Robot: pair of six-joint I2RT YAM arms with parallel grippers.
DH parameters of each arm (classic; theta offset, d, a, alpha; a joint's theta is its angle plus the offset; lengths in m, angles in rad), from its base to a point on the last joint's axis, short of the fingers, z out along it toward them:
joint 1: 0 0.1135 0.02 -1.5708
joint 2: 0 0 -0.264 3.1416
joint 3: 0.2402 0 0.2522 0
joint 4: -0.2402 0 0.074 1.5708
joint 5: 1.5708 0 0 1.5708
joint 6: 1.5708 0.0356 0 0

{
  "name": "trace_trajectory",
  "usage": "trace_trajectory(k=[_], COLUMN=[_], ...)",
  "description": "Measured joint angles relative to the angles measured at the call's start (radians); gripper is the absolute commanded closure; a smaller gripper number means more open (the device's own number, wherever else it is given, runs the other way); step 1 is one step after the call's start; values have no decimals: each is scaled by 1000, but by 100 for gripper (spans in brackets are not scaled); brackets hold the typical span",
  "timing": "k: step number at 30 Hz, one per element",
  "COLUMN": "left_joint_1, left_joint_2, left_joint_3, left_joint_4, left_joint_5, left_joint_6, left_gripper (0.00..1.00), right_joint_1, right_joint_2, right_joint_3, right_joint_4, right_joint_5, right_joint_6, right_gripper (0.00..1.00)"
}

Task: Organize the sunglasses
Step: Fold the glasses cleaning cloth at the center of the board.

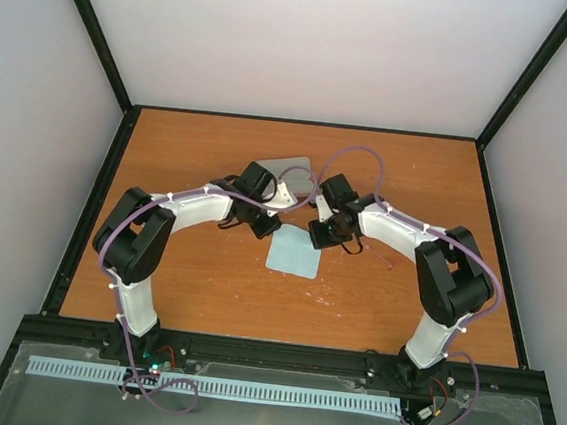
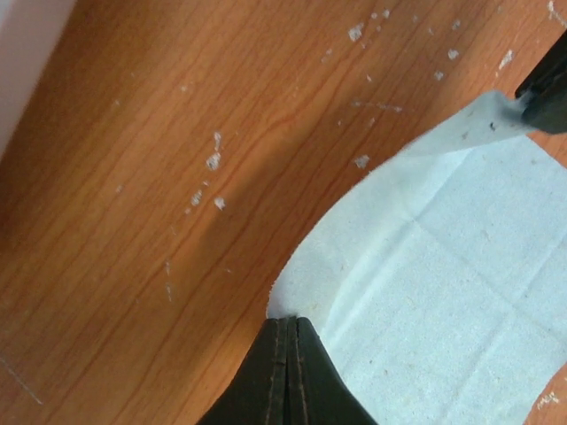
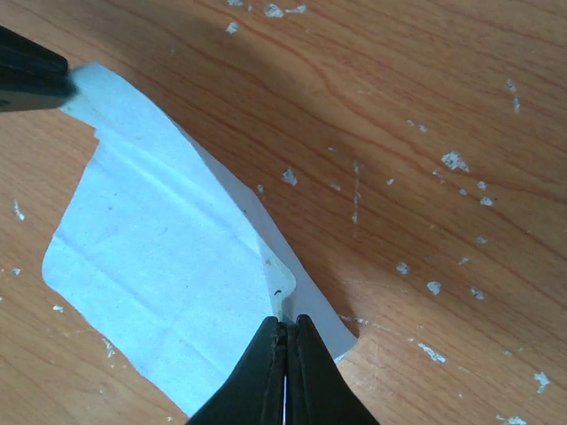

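Corners of the light blue cloth [image 1: 292, 256] are pinched tight between the closed fingers of my left gripper [image 2: 288, 322] and my right gripper [image 3: 285, 322], while the sunglasses [image 1: 383, 258] show only as a faint red line on the table [image 1: 206, 285] just right of my right wrist.

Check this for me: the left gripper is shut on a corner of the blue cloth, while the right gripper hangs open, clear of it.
Wrong about the right gripper: the right wrist view shows its fingers closed on another corner of the blue cloth, not open and clear. The left gripper is shut on its corner, as you said.
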Motion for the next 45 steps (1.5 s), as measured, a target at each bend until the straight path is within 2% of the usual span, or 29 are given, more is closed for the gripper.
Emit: trace_trajectory(k=[16, 26, 35, 38, 43, 45], left_joint_1=[-4, -68, -75, -77, -87, -90], left_joint_2=[-72, -93, -99, -108, -129, -135], left_joint_3=[-114, -171, -214, -224, -249, -257], left_joint_4=[6, 16, 23, 24, 33, 35], left_joint_5=[19, 20, 15, 13, 8, 5], left_joint_6=[0, 0, 1, 6, 14, 16], left_gripper=[100, 100, 100, 95, 80, 71], right_joint_1=[3, 21, 36, 41, 45, 47], right_joint_2=[-52, -72, -74, -74, -75, -81], right_joint_3=[-103, -150, -204, -216, -229, -232], right_joint_4=[28, 40, 50, 51, 55, 54], right_joint_5=[-90, -111, -130, -132, -135, -134], right_joint_6=[-2, -2, 3, 5, 10, 14], right_gripper=[97, 97, 96, 88, 71, 64])
